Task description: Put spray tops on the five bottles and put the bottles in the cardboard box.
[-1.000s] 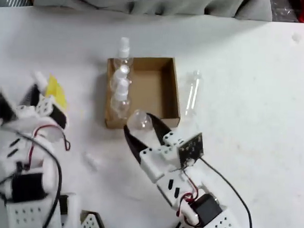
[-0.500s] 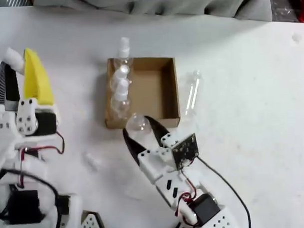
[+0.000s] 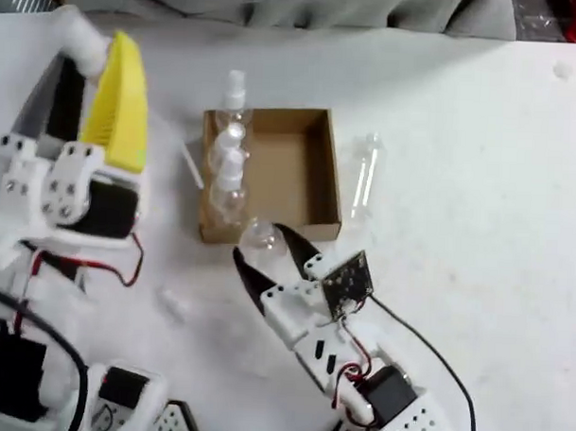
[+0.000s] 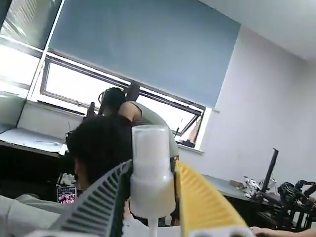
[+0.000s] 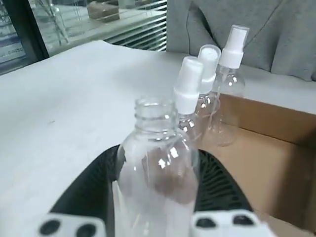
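Observation:
My left gripper (image 3: 91, 40), with one yellow finger, is raised over the table's left side and is shut on a white spray top (image 3: 75, 26). In the left wrist view the spray top (image 4: 152, 170) sits upright between the fingers. My right gripper (image 3: 264, 241) is shut on a clear bottle (image 3: 261, 233) with an open neck, just in front of the cardboard box (image 3: 294, 168). That bottle (image 5: 157, 158) stands upright between the black jaws. Three capped bottles (image 3: 230, 166) line the box's left wall. Another clear bottle (image 3: 365, 176) lies on the table right of the box.
A small clear piece (image 3: 174, 302) lies on the table between the two arms. The box's right half (image 3: 303, 178) holds nothing. Open white tabletop stretches to the right of the lying bottle.
My left arm has lifted from low at the table's left and swung up toward the far side, carrying the spray top. The right gripper and its bottle have barely moved.

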Controlling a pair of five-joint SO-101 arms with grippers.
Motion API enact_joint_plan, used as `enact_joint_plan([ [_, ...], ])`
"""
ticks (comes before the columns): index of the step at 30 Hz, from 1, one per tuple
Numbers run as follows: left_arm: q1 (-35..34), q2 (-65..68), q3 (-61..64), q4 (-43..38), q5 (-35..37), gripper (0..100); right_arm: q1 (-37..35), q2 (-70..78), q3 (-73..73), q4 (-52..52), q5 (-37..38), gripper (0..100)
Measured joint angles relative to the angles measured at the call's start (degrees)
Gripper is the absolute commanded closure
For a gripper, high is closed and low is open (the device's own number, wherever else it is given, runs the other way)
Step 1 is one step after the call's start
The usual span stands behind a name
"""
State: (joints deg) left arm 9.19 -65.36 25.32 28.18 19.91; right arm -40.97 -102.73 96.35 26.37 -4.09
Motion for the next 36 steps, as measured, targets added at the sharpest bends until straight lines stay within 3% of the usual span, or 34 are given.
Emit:
enact_joint_plan([
  [7, 5.36, 0.88, 0.79, 0.18, 0.0, 98, 0.0, 0.0, 0.0, 0.09, 0.0, 98.2],
  [13, 6.59, 2.11, 9.58, -0.26, 0.0, 98, 0.0, 0.0, 0.0, 0.09, 0.0, 98.2],
  [28, 6.59, -3.34, 25.67, -16.97, 0.0, 98, 0.0, 0.0, 0.0, 0.09, 0.0, 98.2],
  [36, 6.59, -10.11, 33.41, -18.37, 0.0, 98, 0.0, 0.0, 0.0, 0.09, 0.0, 98.2],
])
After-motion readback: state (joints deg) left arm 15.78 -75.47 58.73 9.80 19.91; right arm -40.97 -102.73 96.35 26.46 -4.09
